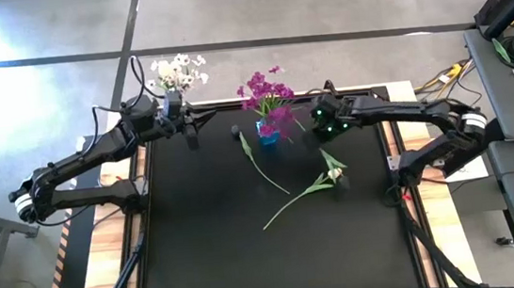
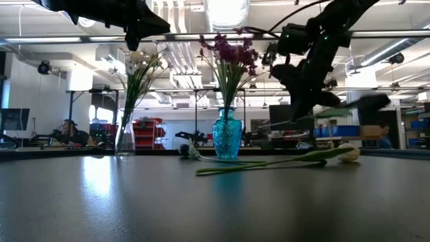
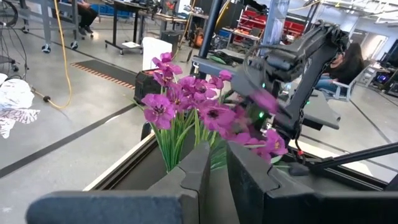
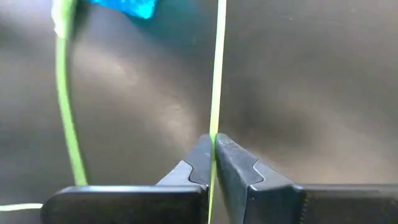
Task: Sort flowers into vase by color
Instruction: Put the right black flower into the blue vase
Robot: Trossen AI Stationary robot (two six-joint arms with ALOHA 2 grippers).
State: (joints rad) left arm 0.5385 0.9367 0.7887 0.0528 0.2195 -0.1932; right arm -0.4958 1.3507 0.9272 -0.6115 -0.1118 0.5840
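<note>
Two vases are standing at the far side of the table point(image 1: 202, 263) in the high view: a clear vase with white flowers point(image 1: 177, 72) near the left hand point(image 1: 192, 124), and a blue vase point(image 1: 267, 133) with purple flowers point(image 1: 267, 94) at the middle. Two tulips are lying loose on the table: a dark tulip point(image 1: 249, 143) just beside the blue vase and a cream tulip point(image 1: 333, 167) further right. The right hand point(image 1: 310, 120) is hovering just beside the purple bunch.

Looking level from the low view, both vases are standing upright, the clear vase point(image 2: 126, 138) holding white sprays and the blue vase point(image 2: 227, 138) holding purple ones. The cream tulip point(image 2: 348, 153) is lying flat.

Pointing toward the purple flowers point(image 3: 186, 102), the left wrist view is showing the left hand point(image 3: 217, 163) with its fingers nearly together and nothing between them.

Closing on a thin green stem point(image 4: 217, 68), the right hand point(image 4: 213, 149) is gripping it above the table in the right wrist view, with the blue vase point(image 4: 124, 7) near.

Judging by this, white and purple sorting is largely finished; the held stem needs placing, and both tulips remain to be sorted.
</note>
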